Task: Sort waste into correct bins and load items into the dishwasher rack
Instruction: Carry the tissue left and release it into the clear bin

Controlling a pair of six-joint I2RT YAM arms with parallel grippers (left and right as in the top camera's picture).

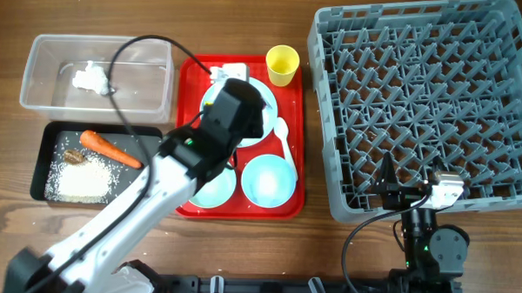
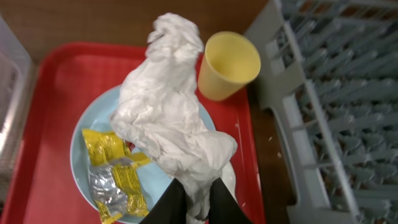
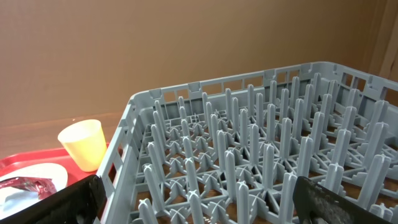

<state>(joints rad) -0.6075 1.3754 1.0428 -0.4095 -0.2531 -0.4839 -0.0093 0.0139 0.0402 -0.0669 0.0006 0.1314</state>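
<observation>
My left gripper (image 2: 194, 194) is shut on a crumpled white tissue (image 2: 171, 118) that stretches over the light-blue plate (image 2: 84, 152). Yellow and silver wrappers (image 2: 115, 174) lie on that plate. From overhead the left gripper (image 1: 230, 76) is over the plate (image 1: 264, 122) on the red tray. The yellow cup (image 1: 282, 65) stands at the tray's back right. Two bowls (image 1: 268, 180) and a white spoon (image 1: 284, 140) lie on the tray. My right gripper (image 3: 199, 205) is open and empty at the grey rack's (image 1: 428, 100) front edge. A red wrapper (image 3: 28, 185) shows in the right wrist view.
The clear tub (image 1: 150, 95) at the back left holds another white tissue (image 1: 91, 77). The black tray (image 1: 144, 142) in front of it holds a carrot (image 1: 109, 147), rice (image 1: 81, 182) and a brown lump (image 1: 75, 157). The red tray (image 1: 297, 165) lies between bins and rack.
</observation>
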